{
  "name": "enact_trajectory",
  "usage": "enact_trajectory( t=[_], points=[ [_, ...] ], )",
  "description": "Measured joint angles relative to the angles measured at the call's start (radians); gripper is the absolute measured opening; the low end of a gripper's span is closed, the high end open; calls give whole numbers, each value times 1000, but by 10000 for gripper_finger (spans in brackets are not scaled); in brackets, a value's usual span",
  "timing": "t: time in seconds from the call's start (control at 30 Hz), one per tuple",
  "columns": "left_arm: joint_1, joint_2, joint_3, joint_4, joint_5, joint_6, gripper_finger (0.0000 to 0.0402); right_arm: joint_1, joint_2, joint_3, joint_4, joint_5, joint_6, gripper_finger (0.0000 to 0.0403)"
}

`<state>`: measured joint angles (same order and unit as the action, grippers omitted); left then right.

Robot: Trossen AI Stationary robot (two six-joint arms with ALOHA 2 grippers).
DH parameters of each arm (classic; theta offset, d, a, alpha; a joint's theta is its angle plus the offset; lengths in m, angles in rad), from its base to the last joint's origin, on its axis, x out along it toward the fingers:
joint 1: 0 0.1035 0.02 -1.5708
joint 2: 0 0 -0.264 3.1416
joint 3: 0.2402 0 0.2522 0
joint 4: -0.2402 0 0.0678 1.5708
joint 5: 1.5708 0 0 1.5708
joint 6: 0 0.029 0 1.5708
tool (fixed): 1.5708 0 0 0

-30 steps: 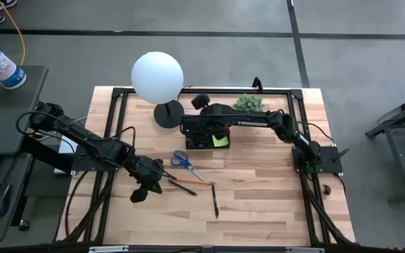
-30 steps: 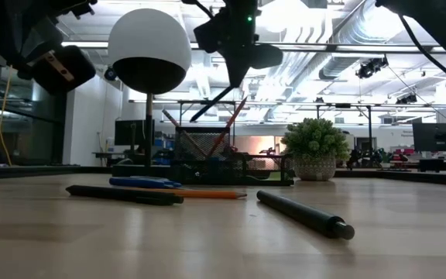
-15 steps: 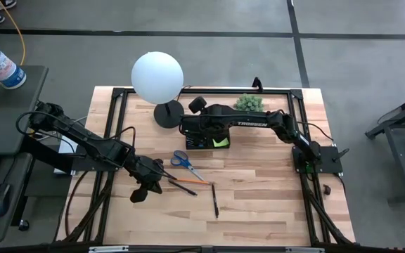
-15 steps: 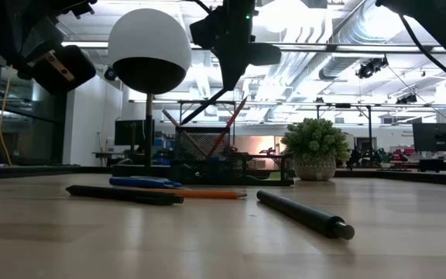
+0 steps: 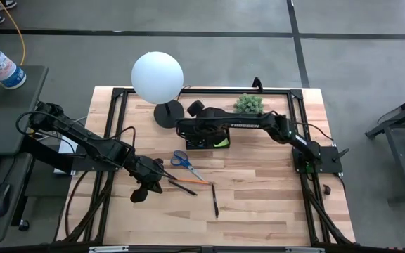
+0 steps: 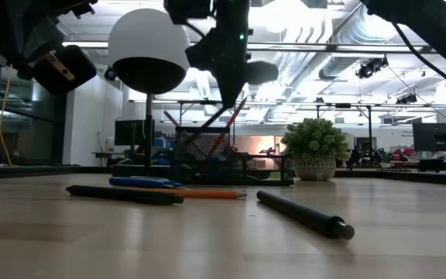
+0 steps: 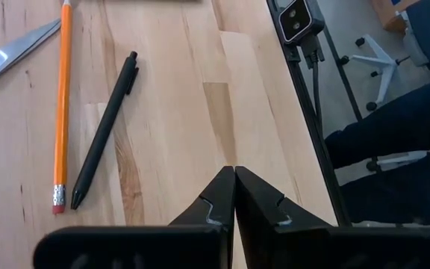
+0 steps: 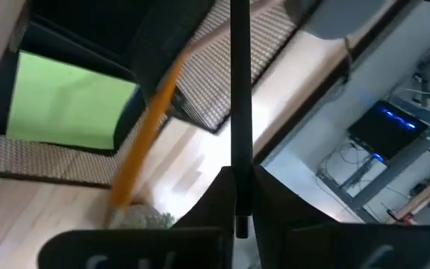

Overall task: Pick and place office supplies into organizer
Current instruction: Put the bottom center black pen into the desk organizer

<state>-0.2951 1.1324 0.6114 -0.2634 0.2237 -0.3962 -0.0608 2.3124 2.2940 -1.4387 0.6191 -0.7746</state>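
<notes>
My right gripper (image 5: 192, 125) hovers over the black organizer (image 5: 204, 138), shut on a slim black pen (image 6: 206, 120). An orange pencil (image 8: 148, 123) leans in the mesh cup, and a lime-green sticky pad (image 8: 73, 101) lies in a tray. Blue-handled scissors (image 5: 181, 161), an orange pencil (image 5: 190, 181) and two black pens (image 5: 183, 188) (image 5: 215, 201) lie flat on the wood. My left gripper (image 5: 159, 177) hangs shut above the table just left of them, holding nothing. My right gripper pinches the black pen near its upper end (image 8: 239, 161) between its two fingers. The fingers slant down from above, coming from the table's right, and the pen runs on past the fingertips. It hangs tilted, its lower end (image 6: 189, 136) down at the organizer's mesh cup.
A white globe lamp (image 5: 157, 77) on a round black base (image 5: 167, 114) stands just left of the organizer, and a small potted plant (image 5: 249, 104) just right of it. Black frame rails (image 5: 303, 126) edge the table. Bare wood lies near and right of the loose pens.
My right gripper has sunk toward the organizer and shifted a little toward the table's left, rolling slightly. The pen has gone down with it, still tilted, its lower end now at the mesh cup.
</notes>
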Motion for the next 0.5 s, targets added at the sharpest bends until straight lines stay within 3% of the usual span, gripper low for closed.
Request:
enact_trajectory(
  t=[0.1,0.5],
  points=[
    [0,0,0,0,0,0,1,3,24,0,8,-10,6,16],
    [0,0,0,0,-7,8,1,9,33,0,39,44,70,111]
  ],
)
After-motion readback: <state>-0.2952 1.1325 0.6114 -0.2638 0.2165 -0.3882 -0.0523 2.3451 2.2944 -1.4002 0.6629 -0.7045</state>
